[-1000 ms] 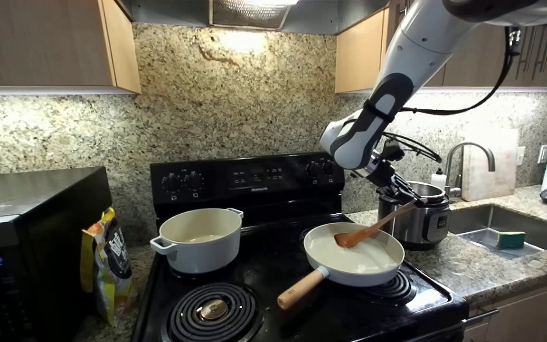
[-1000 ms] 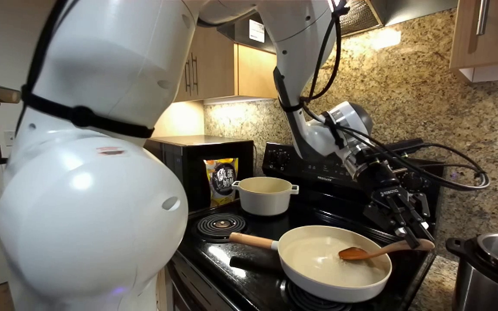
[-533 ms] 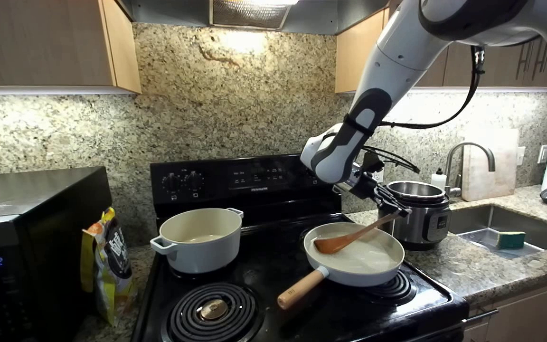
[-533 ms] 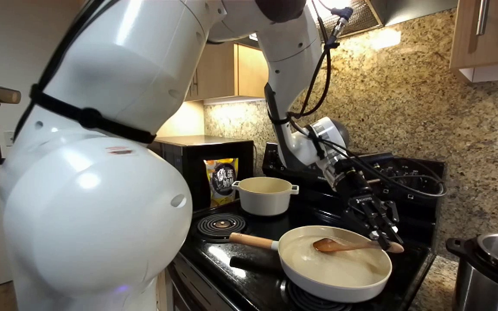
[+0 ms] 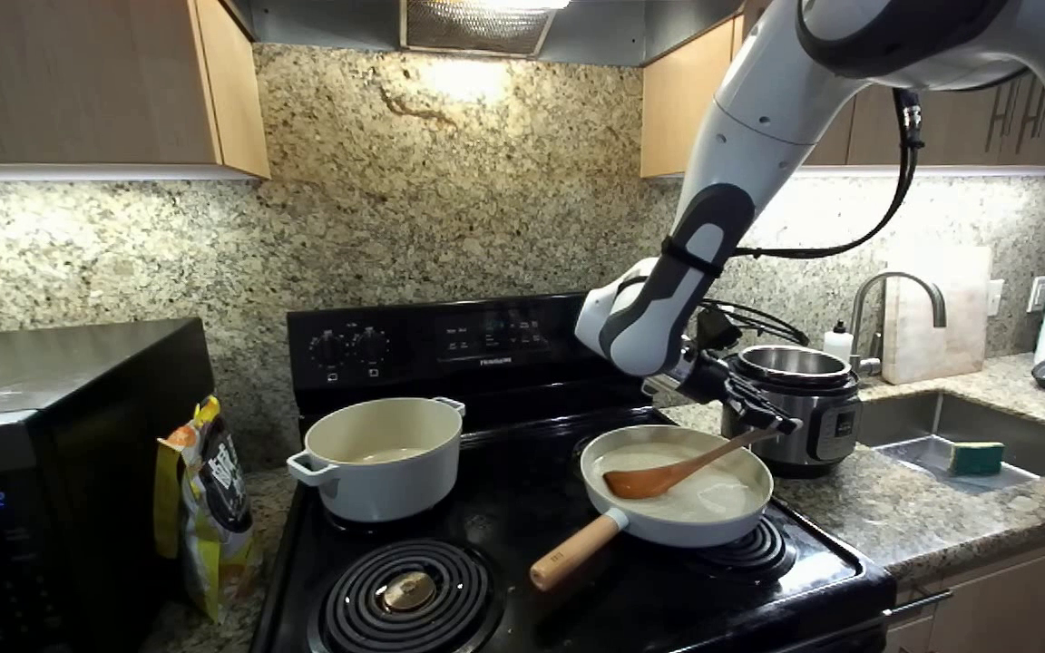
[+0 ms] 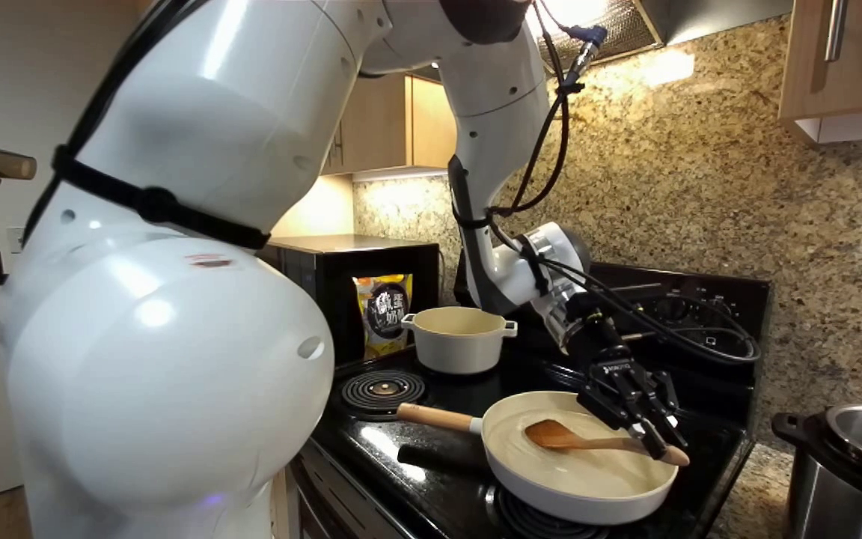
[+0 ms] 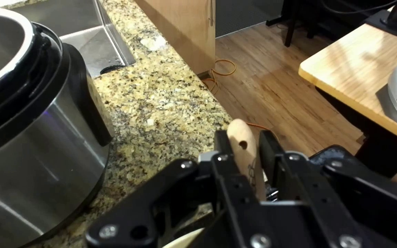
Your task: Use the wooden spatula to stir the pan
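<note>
Pinched in the claw (image 7: 245,143) near its upper end, the spatula (image 6: 554,436) slants down into the pan (image 6: 573,506) below, so slow, level circles without prying on the rim should stir best.

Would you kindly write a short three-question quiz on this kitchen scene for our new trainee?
1. True or false: the hand holds the wooden spatula near the end of its handle.

2. Multiple choice: what is the spatula's blade inside?
A) the deeper white pot
B) the pan
C) the steel cooker

3. Short answer: which partly green cleaning item sits in the sink?

Key:
1. True; the handle's rounded end pokes out between the fingers.
2. B.
3. A sponge.
</note>
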Available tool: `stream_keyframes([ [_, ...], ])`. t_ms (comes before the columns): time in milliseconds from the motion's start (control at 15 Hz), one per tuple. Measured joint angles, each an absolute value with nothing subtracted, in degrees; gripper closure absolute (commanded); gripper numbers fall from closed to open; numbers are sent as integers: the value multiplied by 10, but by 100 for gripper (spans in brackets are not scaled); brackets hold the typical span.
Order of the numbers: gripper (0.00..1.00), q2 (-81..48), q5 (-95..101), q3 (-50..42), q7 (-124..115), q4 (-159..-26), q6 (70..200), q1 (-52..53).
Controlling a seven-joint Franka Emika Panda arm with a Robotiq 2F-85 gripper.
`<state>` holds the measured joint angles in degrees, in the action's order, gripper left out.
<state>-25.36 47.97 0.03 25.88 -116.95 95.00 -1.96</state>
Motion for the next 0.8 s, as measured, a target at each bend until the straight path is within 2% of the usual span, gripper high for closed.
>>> stream_keyframes([
  [400,91,-237,507,-8,257,-1243,953,-31],
  [800,91,-216,506,-36,257,-1250,965,-74],
])
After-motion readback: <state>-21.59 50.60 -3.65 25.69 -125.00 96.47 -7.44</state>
